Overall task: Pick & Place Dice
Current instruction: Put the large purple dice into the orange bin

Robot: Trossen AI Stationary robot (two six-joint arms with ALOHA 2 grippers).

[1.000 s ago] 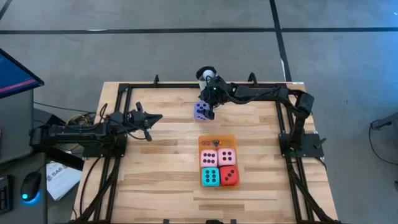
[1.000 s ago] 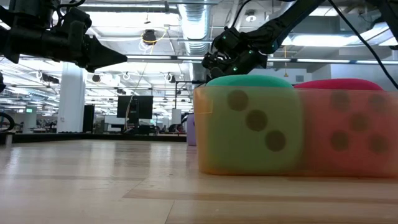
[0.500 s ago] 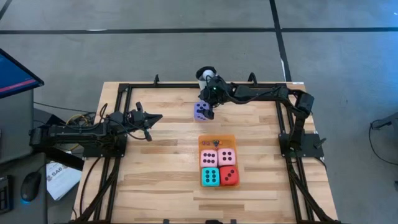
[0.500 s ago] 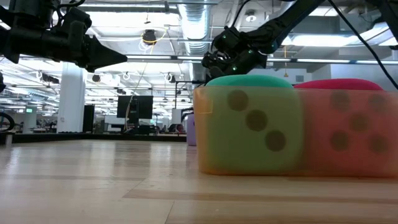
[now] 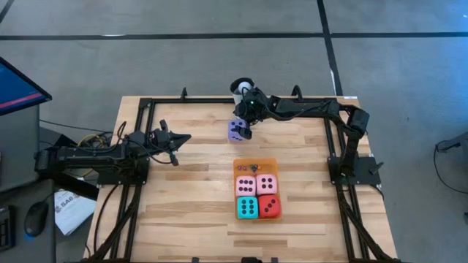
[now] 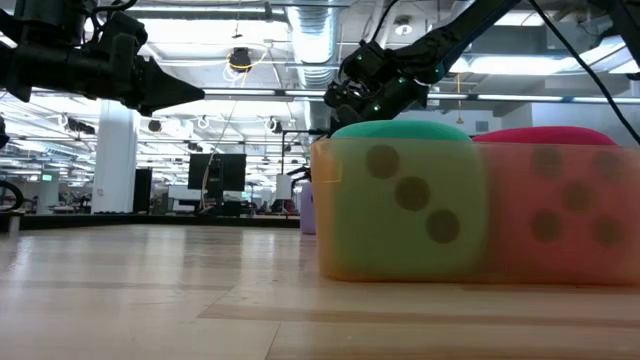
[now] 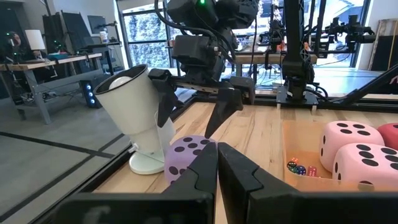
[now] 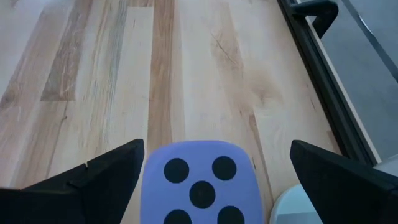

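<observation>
A purple die (image 5: 235, 131) rests on the wood near the table's far edge, its five-pip face toward the right wrist camera (image 8: 200, 184). My right gripper (image 5: 244, 126) hangs just above it, wide open. One finger (image 8: 93, 180) stands on each side of the die without touching it. Two pink dice (image 5: 256, 184), a teal die (image 5: 247, 207) and a red die (image 5: 269, 207) sit in an orange tray (image 5: 255, 162), which also holds tiny coloured dice (image 7: 300, 168) at its far end. My left gripper (image 5: 185, 137) is shut and level over the table's left part.
A white lamp with a bulb (image 5: 241, 88) stands right behind the purple die, close to my right gripper. Black frame rails (image 5: 146, 109) run along the table's edges. Bare wood lies between my left gripper and the tray.
</observation>
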